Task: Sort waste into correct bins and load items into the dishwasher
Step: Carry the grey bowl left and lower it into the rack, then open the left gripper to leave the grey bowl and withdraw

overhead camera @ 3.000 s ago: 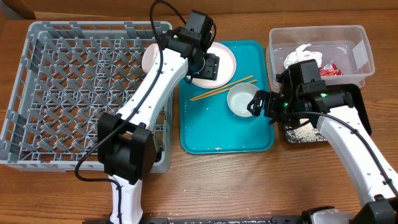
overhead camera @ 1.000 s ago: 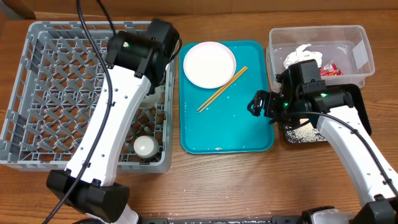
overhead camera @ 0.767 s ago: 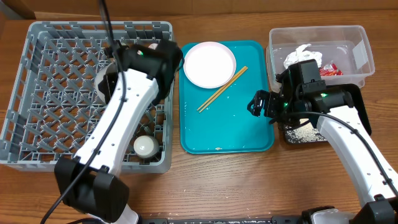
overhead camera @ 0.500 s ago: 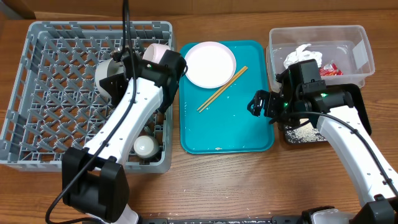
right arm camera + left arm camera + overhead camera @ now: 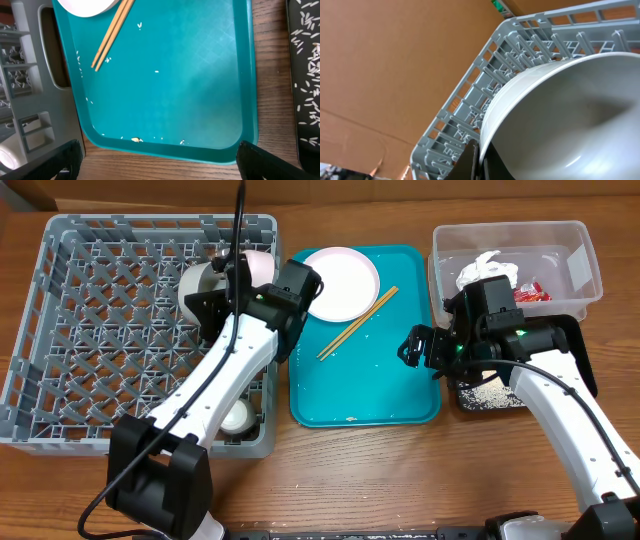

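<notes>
My left gripper [image 5: 214,292] is shut on the rim of a white bowl [image 5: 194,280], held tilted over the back right of the grey dishwasher rack [image 5: 90,330]. In the left wrist view the bowl [image 5: 570,110] fills the lower right of the frame, its rim pinched between my fingers [image 5: 470,161]. A large white plate [image 5: 340,280] and two chopsticks [image 5: 358,323] lie on the teal tray [image 5: 370,390]. My right gripper [image 5: 420,346] hangs open over the tray's right edge, holding nothing. A few rice grains and a brown scrap [image 5: 135,140] lie near the tray's front edge.
The clear tub [image 5: 570,240] holds a napkin [image 5: 487,268] and a red wrapper [image 5: 532,292]. The black tray [image 5: 490,396] beside it holds rice. In the rack, another pale dish [image 5: 258,264] stands on edge and a small cup [image 5: 235,417] sits at the front right.
My left arm has carried the bowl across the rack toward its back right corner. The right arm has not moved.
</notes>
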Tool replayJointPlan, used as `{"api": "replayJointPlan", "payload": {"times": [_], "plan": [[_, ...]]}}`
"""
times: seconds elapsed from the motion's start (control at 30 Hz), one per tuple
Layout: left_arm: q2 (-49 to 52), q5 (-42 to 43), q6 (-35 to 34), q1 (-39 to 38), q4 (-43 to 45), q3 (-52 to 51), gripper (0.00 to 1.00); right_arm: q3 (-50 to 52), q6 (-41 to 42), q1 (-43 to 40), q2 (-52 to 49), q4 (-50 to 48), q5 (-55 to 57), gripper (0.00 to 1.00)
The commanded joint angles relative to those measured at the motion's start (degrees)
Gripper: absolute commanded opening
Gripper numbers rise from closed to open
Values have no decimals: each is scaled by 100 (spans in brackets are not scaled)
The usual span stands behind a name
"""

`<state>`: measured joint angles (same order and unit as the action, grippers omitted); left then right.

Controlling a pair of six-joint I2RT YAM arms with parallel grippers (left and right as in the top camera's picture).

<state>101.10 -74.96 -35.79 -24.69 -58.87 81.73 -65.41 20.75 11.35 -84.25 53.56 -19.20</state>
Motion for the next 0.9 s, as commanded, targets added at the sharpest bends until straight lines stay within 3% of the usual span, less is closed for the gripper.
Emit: {"api": "replayJointPlan", "payload": {"times": [0.0, 0.6, 0.87], "plan": [[-13, -4, 289, -55, -48, -48, 4, -142, -20, 26, 98, -31, 31, 100], [-13, -212, 68, -385, 334, -1226, 4, -142, -20, 26, 98, -31, 31, 100], [-13, -1222, 269, -385, 564, -1259, 4, -142, -20, 26, 98, -31, 31, 100]]}}
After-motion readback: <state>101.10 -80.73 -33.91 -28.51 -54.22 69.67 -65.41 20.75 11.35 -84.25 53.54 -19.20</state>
